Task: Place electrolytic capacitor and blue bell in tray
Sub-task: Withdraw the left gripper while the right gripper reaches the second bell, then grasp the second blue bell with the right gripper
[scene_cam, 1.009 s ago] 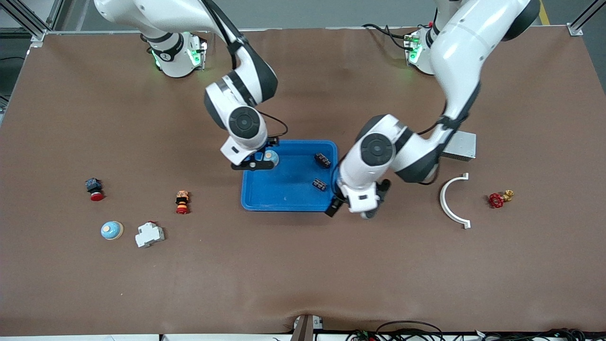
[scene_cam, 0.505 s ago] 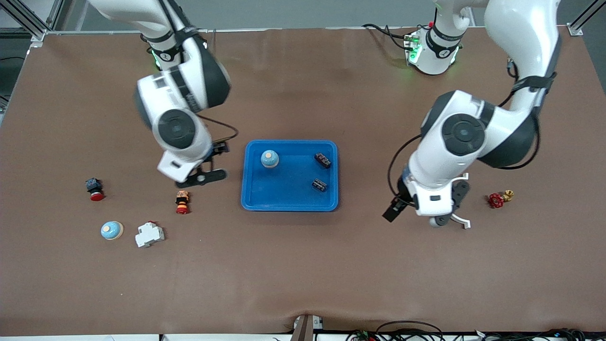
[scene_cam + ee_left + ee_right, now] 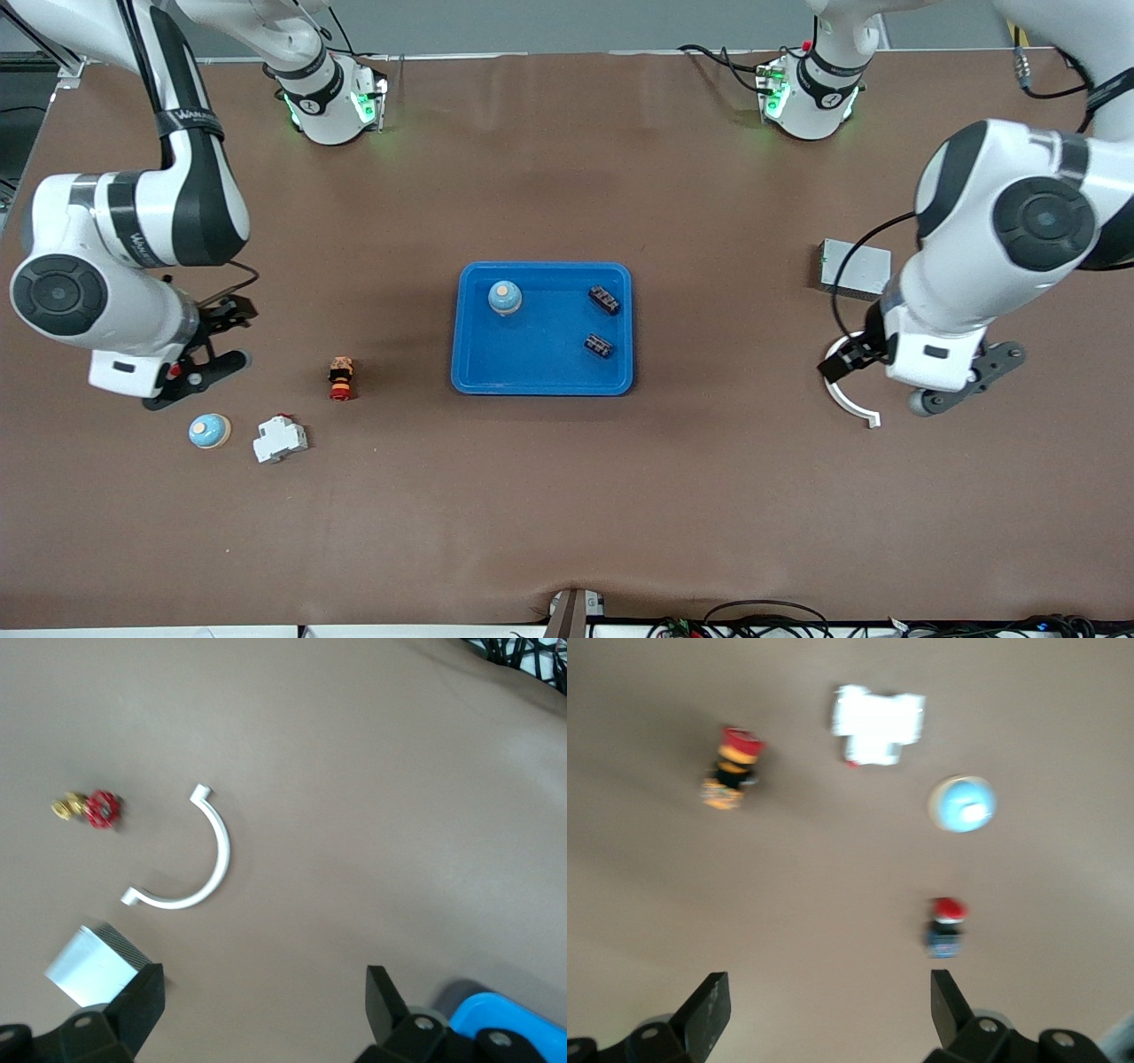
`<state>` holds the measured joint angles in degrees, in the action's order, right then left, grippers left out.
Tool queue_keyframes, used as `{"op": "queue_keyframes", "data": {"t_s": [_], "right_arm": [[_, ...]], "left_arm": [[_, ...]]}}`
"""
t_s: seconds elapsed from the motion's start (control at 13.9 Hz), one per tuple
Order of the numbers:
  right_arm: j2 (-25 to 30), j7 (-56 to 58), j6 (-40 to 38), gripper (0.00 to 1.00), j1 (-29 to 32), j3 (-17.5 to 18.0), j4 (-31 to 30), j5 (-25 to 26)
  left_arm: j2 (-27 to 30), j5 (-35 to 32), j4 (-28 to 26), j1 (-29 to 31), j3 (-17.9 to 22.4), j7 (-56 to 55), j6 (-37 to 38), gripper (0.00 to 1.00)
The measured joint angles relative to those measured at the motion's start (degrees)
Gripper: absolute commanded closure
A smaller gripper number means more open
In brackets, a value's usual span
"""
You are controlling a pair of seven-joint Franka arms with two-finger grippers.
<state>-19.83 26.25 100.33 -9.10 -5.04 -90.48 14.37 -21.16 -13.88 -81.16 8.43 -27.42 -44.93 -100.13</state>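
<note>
Two grippers hang empty with their fingers spread wide, each over the table well away from the tray. The right gripper (image 3: 211, 347) sits at mid-height near the edge of the front view, at the right arm's end of the table. Its wrist view shows a small red-capped button (image 3: 948, 926) just below it. Lower in the frame lie a second blue bell (image 3: 209, 431) and a white breaker block (image 3: 280, 439). An orange and red push button (image 3: 341, 377) stands between these and the tray.

The left gripper (image 3: 921, 377) hovers at mid-height at the left arm's end, over a white curved bracket (image 3: 846, 399). A grey box (image 3: 855, 268) lies higher in the frame, and a red valve (image 3: 102, 809) shows in the left wrist view.

At the centre of the front view, the tray (image 3: 461, 337) holds a blue bell (image 3: 504, 298) in an upper corner. Two black electrolytic capacitors (image 3: 604, 299) lie apart along the tray's side nearest the left arm.
</note>
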Motion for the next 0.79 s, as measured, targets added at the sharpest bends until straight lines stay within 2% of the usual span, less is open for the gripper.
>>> {"op": "queue_keyframes", "data": {"t_s": [0.14,0.22,0.5,0.79], "right_arm": [[-0.61,6.89,4.96,0.0,2.81,0.05,-0.08,1.46],[-1.58,11.54,8.01,0.0,4.97,0.06,-0.17,1.46],[-9.05,24.46,21.19,0.0,11.53,0.19,-0.33,1.05],[-14.45,29.23,23.54,0.0,12.55,0.56,-0.16,-6.05]], "left_arm": [[2.15,1.16,-0.01,0.87,0.55,5.12,1.6,0.0],[3.61,2.27,-0.03,0.22,2.2,7.79,2.46,0.0],[11.74,8.38,-1.9,-7.34,15.95,22.63,8.15,0.0],[20.5,9.47,-6.84,-8.68,22.74,35.2,13.43,0.0]]}}
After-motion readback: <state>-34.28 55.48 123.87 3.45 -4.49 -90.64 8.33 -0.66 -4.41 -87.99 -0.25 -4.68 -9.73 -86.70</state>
